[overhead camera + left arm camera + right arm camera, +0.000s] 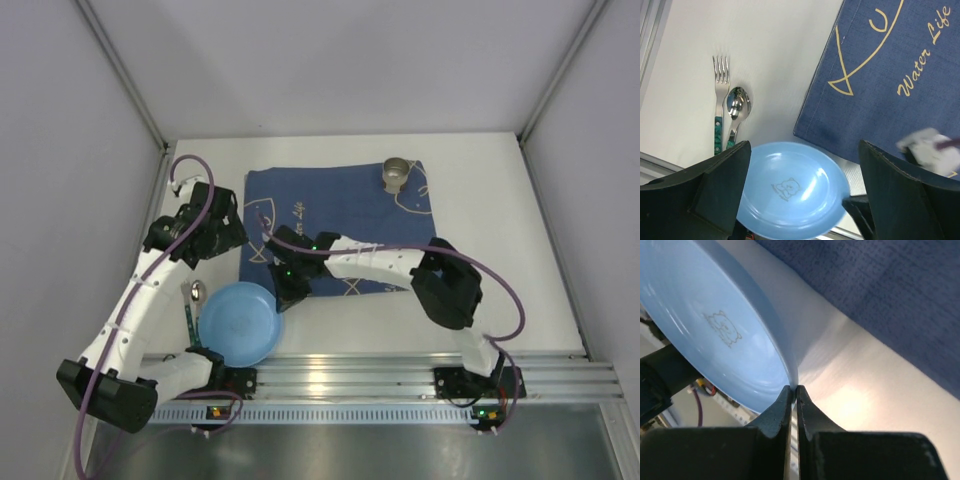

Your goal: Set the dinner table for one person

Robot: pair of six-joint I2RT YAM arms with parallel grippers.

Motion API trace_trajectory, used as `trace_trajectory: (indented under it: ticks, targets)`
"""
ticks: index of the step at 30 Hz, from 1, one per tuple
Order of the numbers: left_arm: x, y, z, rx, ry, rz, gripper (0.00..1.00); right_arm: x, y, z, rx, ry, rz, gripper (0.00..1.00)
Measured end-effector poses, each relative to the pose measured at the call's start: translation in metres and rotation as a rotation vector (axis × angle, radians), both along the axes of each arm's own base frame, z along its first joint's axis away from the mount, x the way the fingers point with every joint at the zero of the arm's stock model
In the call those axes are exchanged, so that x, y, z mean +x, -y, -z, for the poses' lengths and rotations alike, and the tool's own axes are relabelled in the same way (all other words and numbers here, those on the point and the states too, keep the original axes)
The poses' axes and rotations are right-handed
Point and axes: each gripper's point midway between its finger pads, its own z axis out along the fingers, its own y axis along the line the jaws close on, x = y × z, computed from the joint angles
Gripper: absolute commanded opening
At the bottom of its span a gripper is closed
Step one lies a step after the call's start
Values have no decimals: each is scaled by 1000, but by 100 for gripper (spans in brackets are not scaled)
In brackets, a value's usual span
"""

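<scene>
A light blue plate (238,323) with a small bear drawing is held up over the front of the white dinner table (500,250), its near edge over the metal rail. My right gripper (280,298) is shut on the plate's right rim; the right wrist view shows both fingers pinching the thin rim of the plate (715,325) at the gripper (794,390). My left gripper (222,236) hangs open above the table's left side with nothing between its fingers. In its view the gripper (805,146) looks down on the plate (790,190).
A fork (720,100) and spoon (736,107) with green handles lie side by side left of the plate. A dark blue mat (340,215) with pale fish drawings covers the table's middle. A metal cup (397,173) stands on its far right corner. Walls enclose the table.
</scene>
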Motion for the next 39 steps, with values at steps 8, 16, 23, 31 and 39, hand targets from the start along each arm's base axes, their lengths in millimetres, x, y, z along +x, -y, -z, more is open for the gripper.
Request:
trace_trajectory:
  ticks: [8,16,23,31,39]
  targets:
    - [5,3,-19,-23,42,-3,94,83,59,-95,126,125,197,0]
    - [4,8,-17,-81,42,-13,97,207,190,-71,-50,158,534,0]
    - [-23,10,19,-157,-23,-40,97,251,219,-44,-122,122,574,0]
    - [-36,2,48,-183,-87,-118,98,245,226,-14,-164,46,528,60]
    - [-38,-32,76,-179,-194,-247,98,236,254,-7,-188,9,530,81]
